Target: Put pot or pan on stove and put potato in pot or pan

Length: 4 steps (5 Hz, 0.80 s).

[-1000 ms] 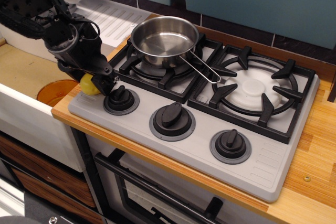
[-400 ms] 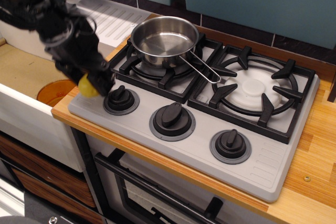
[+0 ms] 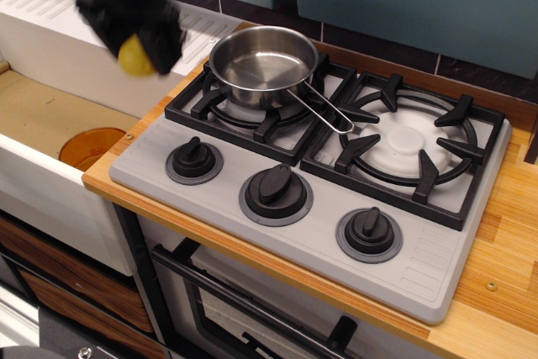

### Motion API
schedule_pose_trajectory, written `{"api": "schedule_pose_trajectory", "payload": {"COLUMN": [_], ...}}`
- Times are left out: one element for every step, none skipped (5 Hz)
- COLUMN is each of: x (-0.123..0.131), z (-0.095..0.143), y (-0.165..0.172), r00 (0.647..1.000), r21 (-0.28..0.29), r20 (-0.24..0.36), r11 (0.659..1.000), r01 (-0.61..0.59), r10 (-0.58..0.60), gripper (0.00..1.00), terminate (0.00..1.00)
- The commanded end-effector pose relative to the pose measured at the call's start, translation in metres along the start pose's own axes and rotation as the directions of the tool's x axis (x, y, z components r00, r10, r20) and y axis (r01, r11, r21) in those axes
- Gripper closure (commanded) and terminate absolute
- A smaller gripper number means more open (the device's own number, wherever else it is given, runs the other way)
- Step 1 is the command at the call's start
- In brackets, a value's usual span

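light: bright, even | glare: highlights on steel pan (image 3: 262, 60) rim | blur: gripper (image 3: 143, 46) and potato (image 3: 134, 56) smeared (motion) | rest: sharp, soft shadows under grates

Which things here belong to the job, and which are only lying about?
For the job:
- pan, on the left burner
- stove
- potato, held in the air
- hand, gripping the potato

Lying about:
- orange disc in the sink
- white drying rack

Wooden bench (image 3: 504, 250) carries the grey stove (image 3: 311, 208) flat on top, with what looks like a small screw (image 3: 492, 286) near its right corner.
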<state>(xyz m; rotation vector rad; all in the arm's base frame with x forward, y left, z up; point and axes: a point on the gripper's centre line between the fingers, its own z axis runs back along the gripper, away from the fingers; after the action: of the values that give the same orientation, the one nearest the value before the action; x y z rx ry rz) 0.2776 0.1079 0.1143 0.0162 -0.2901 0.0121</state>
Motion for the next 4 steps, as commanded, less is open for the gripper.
{"api": "schedule_pose_trajectory", "payload": {"x": [0.05, 0.057, 0.063, 0.067], "z": [0.026, 0.021, 0.008, 0.003], "y": [-0.031, -0.042, -0.052, -0.054], "r00": [0.998, 0.997, 0.996, 0.995], "r21": [0.062, 0.043, 0.024, -0.006], "r20": [0.055, 0.067, 0.085, 0.097], "r11": [0.998, 0.998, 0.999, 1.0], "r01": [-0.033, -0.042, -0.024, -0.008], "r10": [0.03, 0.04, 0.022, 0.008], "gripper": [1.0, 1.0, 1.0, 1.0], "terminate": [0.0, 0.0, 0.0, 0.0]}}
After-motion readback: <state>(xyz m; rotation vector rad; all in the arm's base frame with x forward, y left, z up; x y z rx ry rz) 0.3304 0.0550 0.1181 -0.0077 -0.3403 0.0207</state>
